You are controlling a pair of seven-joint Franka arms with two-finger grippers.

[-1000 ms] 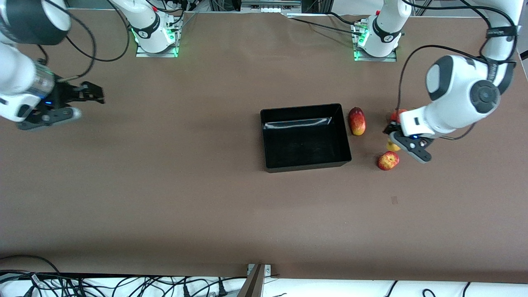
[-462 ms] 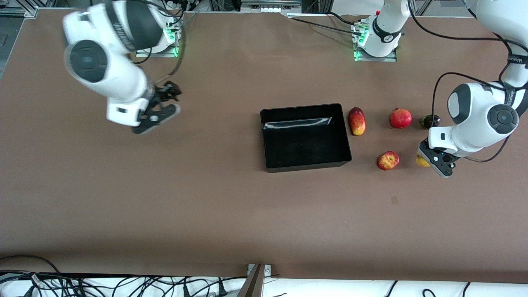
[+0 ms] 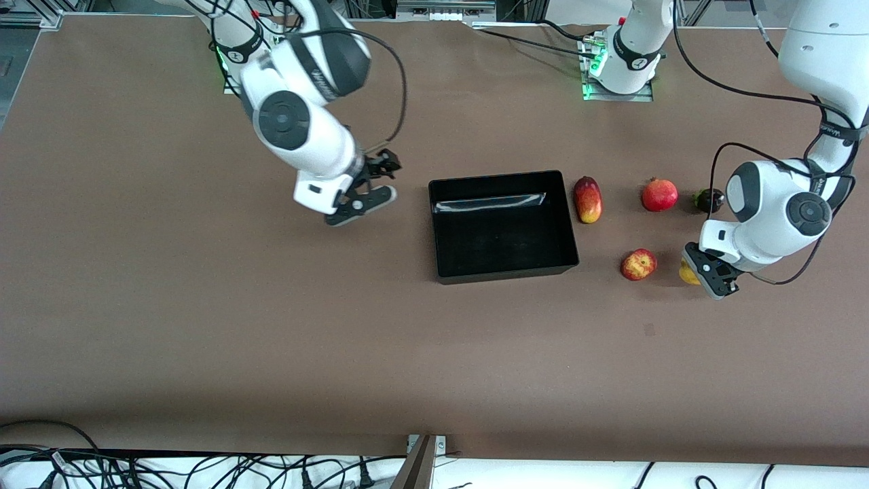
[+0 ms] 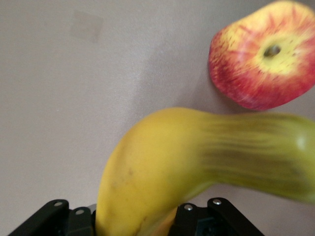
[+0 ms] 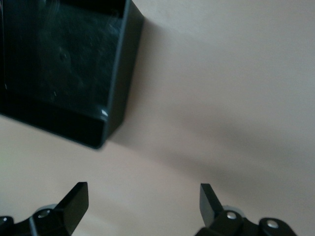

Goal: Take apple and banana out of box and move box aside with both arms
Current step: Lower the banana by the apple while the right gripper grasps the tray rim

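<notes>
We see the left claw (image 3: 703,275) clamped on the banana (image 4: 197,162), low over the tabletop (image 3: 271,339) at the left arm's end. In the front view only a yellow tip of the fruit shows beside the claw. In the left wrist view the banana runs out from between the fingers and curves past the apple (image 3: 639,264), which lies on the tabletop just beside it with its stem dimple up (whether the two touch we cannot tell).

The box (image 3: 502,272) sits near the middle of the tabletop, well apart from the left claw, and nothing lies in it. The apple rests between the box and the left claw, a little nearer to the front camera than the other loose fruits. A long red-and-yellow fruit (image 3: 588,199) lies just beside the box wall on the left arm's side. A round red fruit (image 3: 659,194) lies farther toward the left arm's end. A small dark fruit (image 3: 708,200) lies farther that way again, close to the left arm's white wrist.

The right claw (image 3: 373,187) hangs over bare tabletop just beside the box, on the right arm's side, with its fingers (image 5: 76,199) spread wide and nothing between them. In the right wrist view a corner of the box shows ahead of the spread fingers.
</notes>
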